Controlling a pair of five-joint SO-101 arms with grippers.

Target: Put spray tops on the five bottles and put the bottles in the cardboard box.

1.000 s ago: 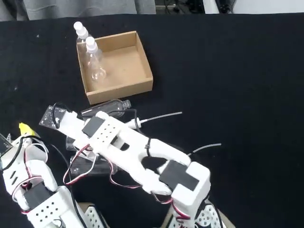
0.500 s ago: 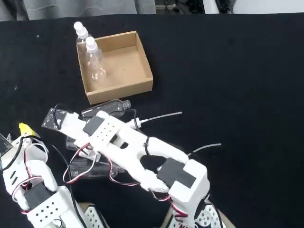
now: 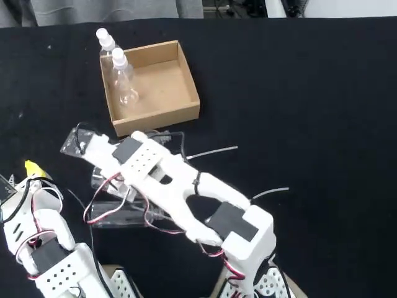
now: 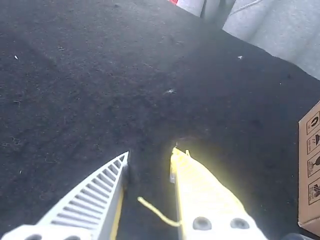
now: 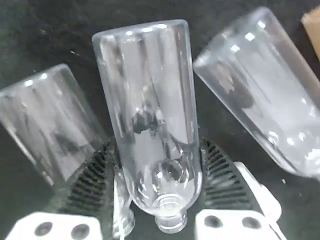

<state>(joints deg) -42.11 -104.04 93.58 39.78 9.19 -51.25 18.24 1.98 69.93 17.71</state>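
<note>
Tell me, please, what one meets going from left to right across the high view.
left arm → cardboard box → thin white tube → second thin white tube. The right arm overlaps several, so it is left out.

Two capped bottles [image 3: 121, 77] at cardboard box [image 3: 166, 90], three uncapped bottles [image 5: 150, 115] lying nearby

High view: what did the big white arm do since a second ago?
The white right arm pushed forward, closer to the brown cardboard box. Its gripper closed on a clear bottle. The box, the two white-topped clear bottles and the left arm stayed put.
</note>
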